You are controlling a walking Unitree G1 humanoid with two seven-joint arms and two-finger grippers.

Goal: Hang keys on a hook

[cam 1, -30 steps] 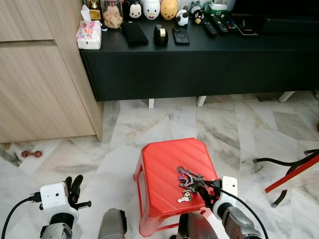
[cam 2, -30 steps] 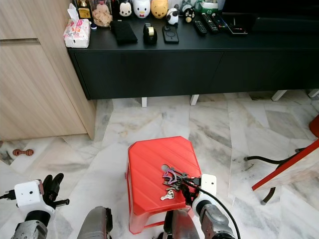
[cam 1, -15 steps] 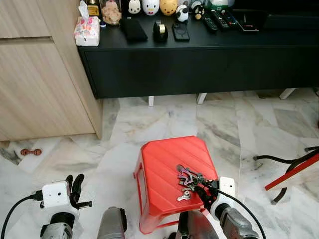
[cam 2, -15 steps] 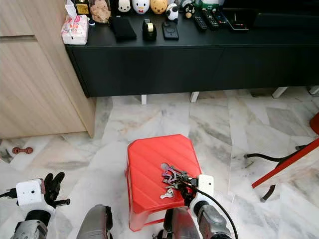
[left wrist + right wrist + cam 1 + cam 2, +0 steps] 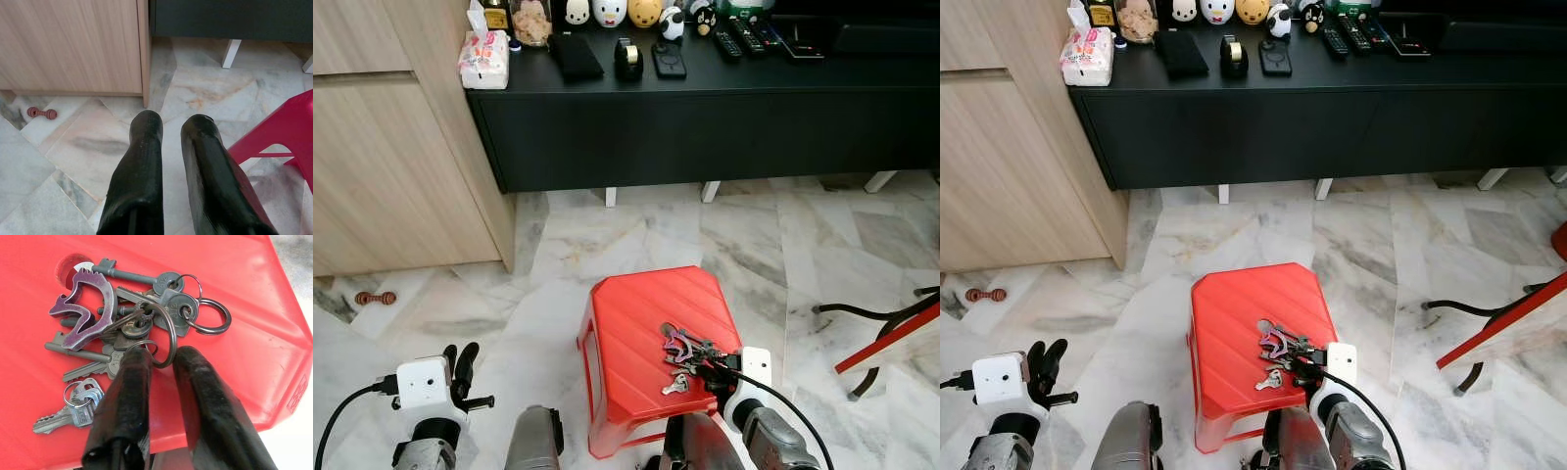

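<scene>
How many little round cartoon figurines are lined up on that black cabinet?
3 clearly: a black-eared white figurine, a white figurine beside it, then a yellow figurine, along the back of the black cabinet. A smaller black-and-white toy stands further right; the picture's top edge may hide more.

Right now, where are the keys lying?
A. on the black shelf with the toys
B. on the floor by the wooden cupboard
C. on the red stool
C: the keys lie in a bunch on top of the red stool, with the right gripper at their big ring.
</scene>
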